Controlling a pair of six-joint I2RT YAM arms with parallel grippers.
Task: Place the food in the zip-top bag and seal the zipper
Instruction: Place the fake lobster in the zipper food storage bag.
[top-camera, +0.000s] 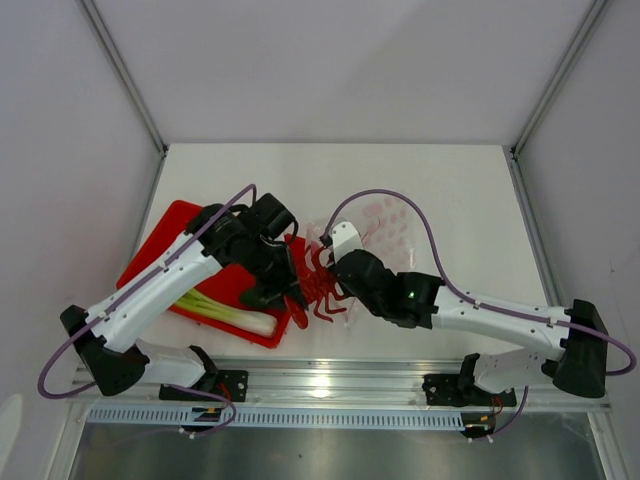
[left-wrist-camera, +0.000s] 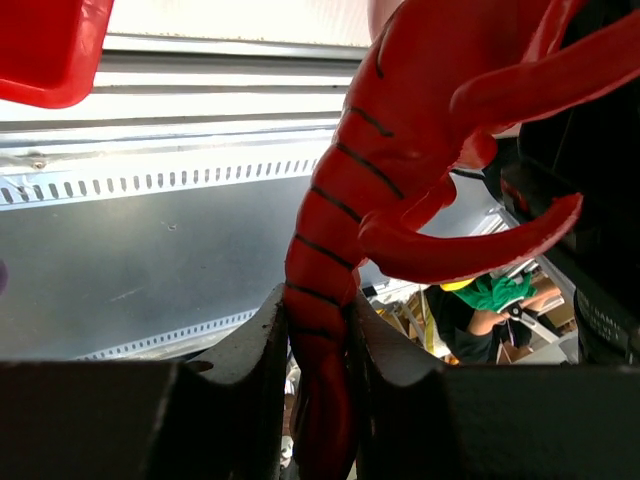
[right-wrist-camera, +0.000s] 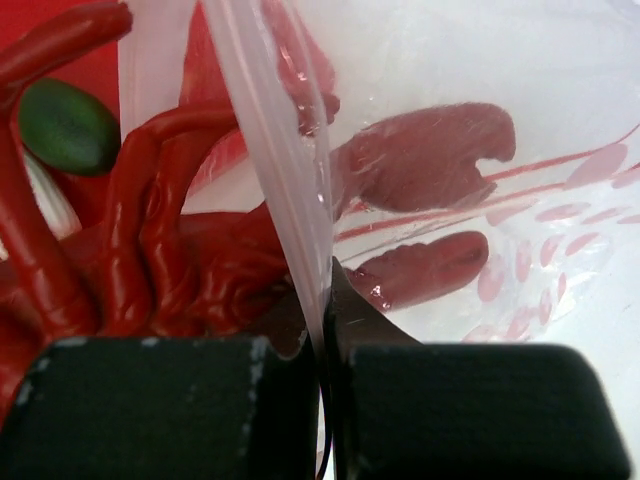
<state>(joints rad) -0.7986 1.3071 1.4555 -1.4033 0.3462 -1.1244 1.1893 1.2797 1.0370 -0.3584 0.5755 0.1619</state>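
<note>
The left gripper (left-wrist-camera: 318, 335) pinches the lobster (left-wrist-camera: 400, 120) by its tail. The right gripper (right-wrist-camera: 326, 300) is clamped on the edge of the zip-top bag (right-wrist-camera: 450, 70), with the lobster's claws inside it.

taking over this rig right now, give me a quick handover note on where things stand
left pincer: shut on the lobster tail.
right pincer: shut on the bag edge.
lobster claws show through the plastic, body outside.
leek lies in the red tray; green fruit outside the bag.
done: nothing fully in.
to do: finish lobster, add leek and fruit, seal.
</note>
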